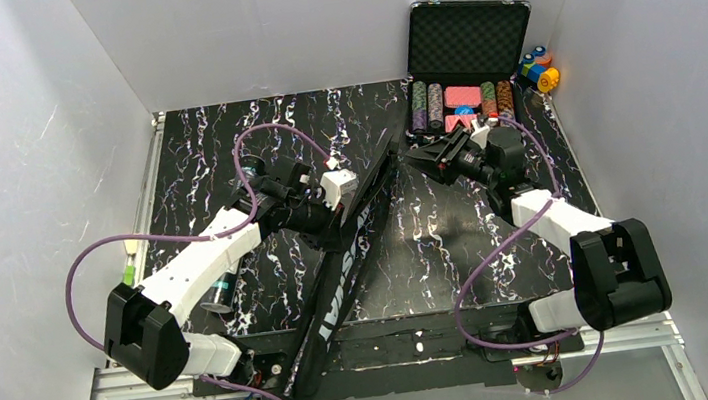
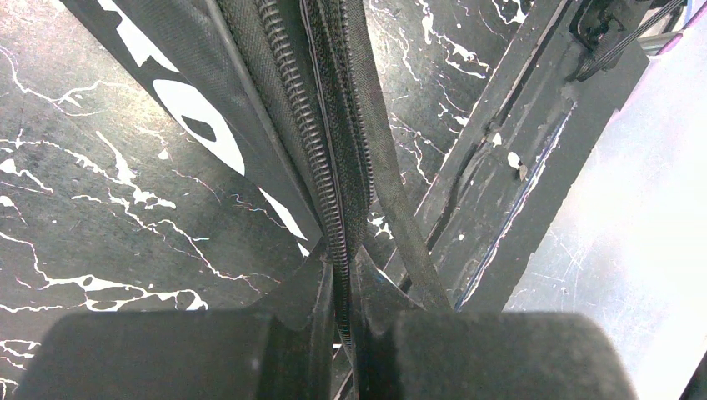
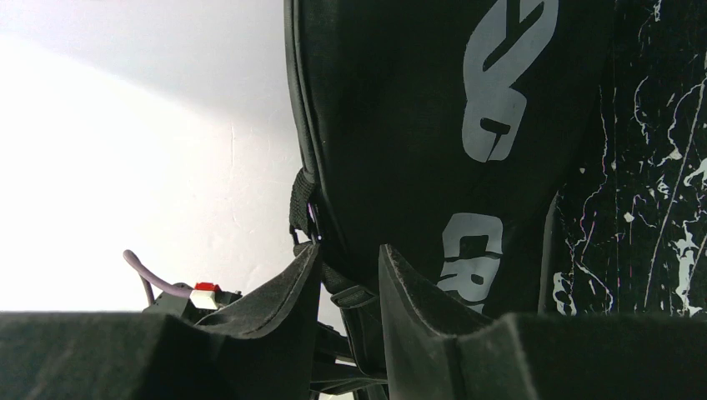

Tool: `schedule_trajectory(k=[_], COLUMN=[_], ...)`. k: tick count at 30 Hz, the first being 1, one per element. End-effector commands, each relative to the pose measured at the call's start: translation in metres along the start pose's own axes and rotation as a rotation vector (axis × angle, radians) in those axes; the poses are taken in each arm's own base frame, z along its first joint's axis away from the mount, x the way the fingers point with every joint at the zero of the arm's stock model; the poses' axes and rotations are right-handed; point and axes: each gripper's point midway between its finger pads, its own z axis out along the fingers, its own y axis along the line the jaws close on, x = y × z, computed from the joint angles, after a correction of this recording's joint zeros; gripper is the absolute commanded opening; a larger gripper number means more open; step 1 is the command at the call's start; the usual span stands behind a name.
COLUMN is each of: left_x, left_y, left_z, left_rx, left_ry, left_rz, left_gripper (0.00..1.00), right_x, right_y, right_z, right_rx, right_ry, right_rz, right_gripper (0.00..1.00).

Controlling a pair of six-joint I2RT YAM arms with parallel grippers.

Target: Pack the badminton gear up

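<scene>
Bag (image 1: 339, 284) — long, black, white-lettered — lies slantwise on the worktop (image 1: 455, 239), its long axis running from the near edge between the arm bases up and right to the middle. Only the left wrist view shows its zipper (image 2: 321, 167), pinched in the closed left claw (image 2: 340, 283). The left arm reaches forward and right. The right arm bends left to the bag's far end — right claw (image 3: 350, 252) astride a strap (image 3: 348, 293), grip impossible to tell.
</scene>
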Motion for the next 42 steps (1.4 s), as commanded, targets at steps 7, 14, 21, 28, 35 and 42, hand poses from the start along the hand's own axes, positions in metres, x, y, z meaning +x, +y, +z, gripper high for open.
schedule_trajectory(k=[7,14,21,28,35,42], left_x=[-0.039,-0.038,-0.037,-0.038,-0.038,-0.039], left_y=[-0.011,-0.011,-0.012,-0.011,-0.011,-0.011], left_z=[-0.015,-0.015,-0.016,-0.016,-0.016,-0.017], left_rx=[0.033,0.033,0.032,0.030,0.029,0.025], left_ry=[-0.127,-0.125,-0.128,-0.130,-0.130,-0.132], left_rz=[0.068,0.068,0.070,0.072,0.074,0.076], left_gripper=[0.00,0.00,0.00,0.00,0.00,0.00], right_x=[0.003,0.006,0.004,0.002,0.004,0.008], right_y=[0.034,0.038,0.041,0.044,0.044,0.040], right_z=[0.010,0.008,0.005,0.013,0.017,0.020], right_rx=[-0.101,-0.109,-0.104,-0.113,-0.123,-0.119], right_ry=[0.022,0.021,-0.003,0.012,0.022,0.033], right_rz=[-0.047,-0.051,-0.061,-0.056,-0.046,-0.034], right_gripper=[0.36,0.35,0.35,0.25,0.14,0.03])
